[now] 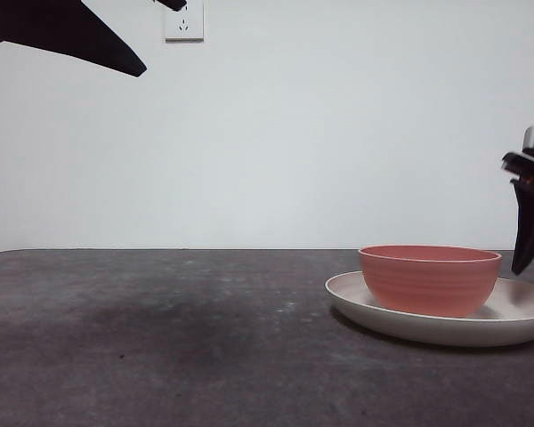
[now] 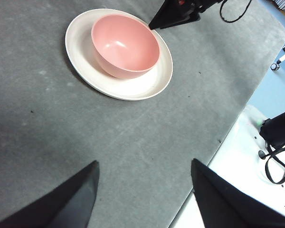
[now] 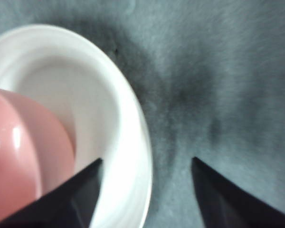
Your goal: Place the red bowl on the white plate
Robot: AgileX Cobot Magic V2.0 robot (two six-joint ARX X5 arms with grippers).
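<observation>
Red bowl [image 1: 430,279] empty on white plate [image 1: 356,301]; both tools spread apart, empty.

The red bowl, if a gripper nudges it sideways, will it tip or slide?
The red bowl probably slides rather than tips: it looks wider than tall. Its glossy inside suggests a hard, slippery surface, and the smooth white plate likely offers little grip.

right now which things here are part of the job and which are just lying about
Job: red bowl, sitting on the white plate; right gripper, open beside the plate's rim; left gripper, open, held away.
Lying about: wall socket; black cables off the table edge.
</observation>
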